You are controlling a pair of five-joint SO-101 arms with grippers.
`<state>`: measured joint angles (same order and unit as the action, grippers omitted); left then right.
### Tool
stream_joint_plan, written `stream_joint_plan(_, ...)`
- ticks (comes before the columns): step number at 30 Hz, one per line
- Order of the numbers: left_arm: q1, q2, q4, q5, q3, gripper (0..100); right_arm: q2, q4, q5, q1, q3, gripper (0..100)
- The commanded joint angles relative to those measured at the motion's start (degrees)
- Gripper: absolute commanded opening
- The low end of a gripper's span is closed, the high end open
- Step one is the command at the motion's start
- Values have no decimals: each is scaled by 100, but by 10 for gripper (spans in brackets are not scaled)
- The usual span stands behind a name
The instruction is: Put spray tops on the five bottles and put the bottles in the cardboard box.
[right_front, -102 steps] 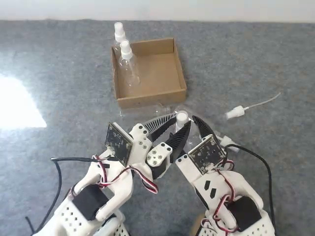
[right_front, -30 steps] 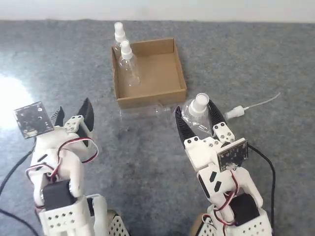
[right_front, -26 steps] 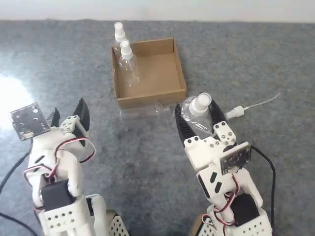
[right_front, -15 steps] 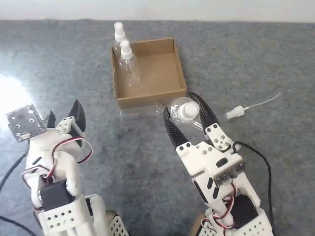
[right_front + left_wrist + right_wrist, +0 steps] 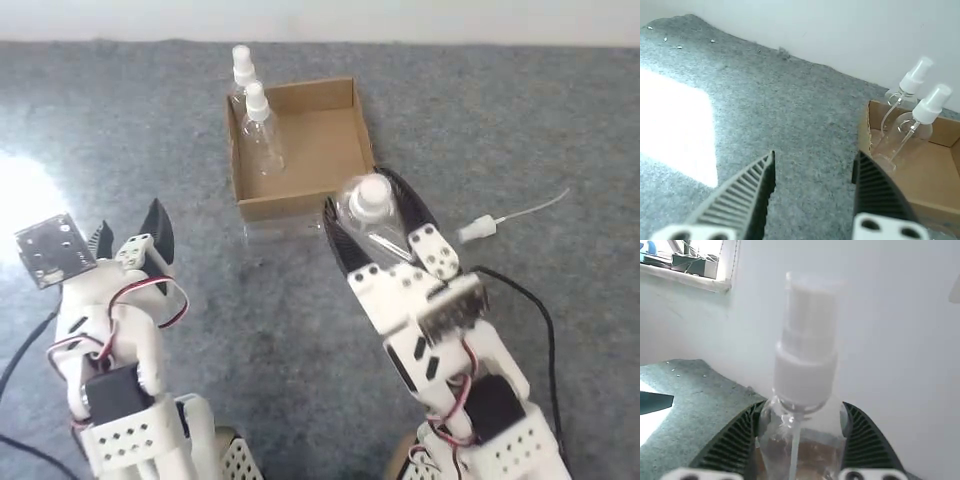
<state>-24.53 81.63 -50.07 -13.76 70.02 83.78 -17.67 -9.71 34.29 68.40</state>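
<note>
My right gripper point(image 5: 360, 198) is shut on a clear bottle point(image 5: 375, 222) with a white spray top point(image 5: 807, 355), holding it upright just in front of the cardboard box point(image 5: 345, 120), near its front right corner. One capped bottle point(image 5: 262, 135) stands inside the box at its left wall. Another capped bottle point(image 5: 241, 68) stands at the box's back left corner, just inside. My left gripper point(image 5: 130, 228) stands open with nothing in it, off to the left, and its fingers point(image 5: 757, 182) point to the back, left of the box point(image 5: 940, 165).
A loose spray top point(image 5: 478, 229) with a long thin tube lies on the grey mat right of the held bottle. Something clear and faint, perhaps a bare bottle point(image 5: 285, 228), lies along the box's front wall. A bright patch of light point(image 5: 20, 195) falls on the left.
The left arm let go of the bottle and drew back to the left. The right gripper lifted the capped bottle.
</note>
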Motion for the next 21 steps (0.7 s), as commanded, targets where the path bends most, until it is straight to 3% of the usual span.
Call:
stream_joint_plan(1, -26, 70, 149, -70, -48, 232, -1279, 629, -44, 40, -800, 97)
stream_joint_plan(8, -26, 70, 141, -70, -48, 232, -2844, 1859, -62, 4, -1090, 97)
stream_joint_plan(21, -26, 70, 141, -70, -48, 232, -6202, 3055, -35, -444, -2796, 97)
